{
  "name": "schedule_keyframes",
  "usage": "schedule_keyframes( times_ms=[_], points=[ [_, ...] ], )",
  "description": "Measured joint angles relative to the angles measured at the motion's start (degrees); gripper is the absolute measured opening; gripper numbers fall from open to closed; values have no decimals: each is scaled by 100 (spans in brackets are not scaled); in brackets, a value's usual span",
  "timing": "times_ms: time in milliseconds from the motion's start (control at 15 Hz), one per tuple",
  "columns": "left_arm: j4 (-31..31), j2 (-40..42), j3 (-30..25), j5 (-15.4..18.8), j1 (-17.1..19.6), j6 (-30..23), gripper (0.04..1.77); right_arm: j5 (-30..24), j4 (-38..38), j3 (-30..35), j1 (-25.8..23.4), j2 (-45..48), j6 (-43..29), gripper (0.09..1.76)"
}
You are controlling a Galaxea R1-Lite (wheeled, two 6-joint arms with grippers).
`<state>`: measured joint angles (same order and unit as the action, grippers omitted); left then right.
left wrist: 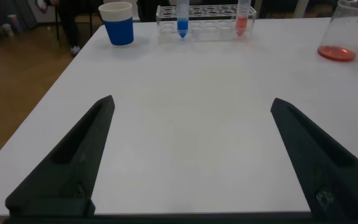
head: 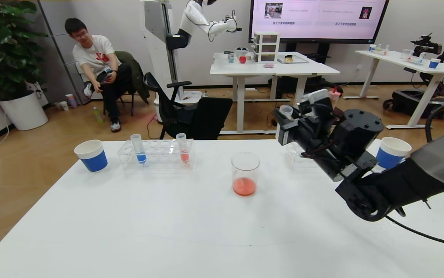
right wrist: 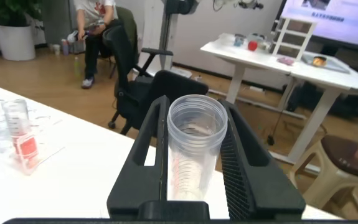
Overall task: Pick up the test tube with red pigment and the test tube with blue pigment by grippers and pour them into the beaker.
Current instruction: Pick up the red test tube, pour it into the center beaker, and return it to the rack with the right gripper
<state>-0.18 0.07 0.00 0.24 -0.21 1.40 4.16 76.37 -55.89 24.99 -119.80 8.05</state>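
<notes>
Right black two-fingered tool (right wrist: 194, 155): clamped on emptied clear plastic tube (right wrist: 194, 143); slip risks dropping it. Left tool (left wrist: 191, 155): spread wide, empty. Blue-liquid tube (head: 138, 148) racked far leftward; red-bottomed glass beaker (head: 244, 173) nearer on the bench.

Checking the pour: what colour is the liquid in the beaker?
Orange-red, pooled in the beaker; head view shows it best.

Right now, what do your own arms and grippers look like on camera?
The right arm is bulky, with black rounded joint housings and a grey upper section, and thin black cables trail from it. The right gripper carries a white block and has flat black fingers with ribbed inner pads. The left gripper shows only two long, tapering matte black fingers. No markings are readable.
</notes>
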Motion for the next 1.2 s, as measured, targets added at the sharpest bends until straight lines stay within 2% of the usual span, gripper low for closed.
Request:
schedule_keyframes(
  times_ms=[333, 533, 933, 1200],
  points=[
    [0, 0, 0, -2, 0, -2, 175, -2, 15, 424, -208, 401, -91, 51],
    [2, 0, 0, 0, 0, 2, 175, 6, -494, 435, -529, 644, -78, 51],
    [0, 0, 0, 0, 0, 0, 175, -519, -1919, -405, -2015, 1140, -118, 51],
    [0, 0, 0, 0, 0, 0, 175, -853, -2415, -866, -3070, 1162, -358, 51]
  ],
)
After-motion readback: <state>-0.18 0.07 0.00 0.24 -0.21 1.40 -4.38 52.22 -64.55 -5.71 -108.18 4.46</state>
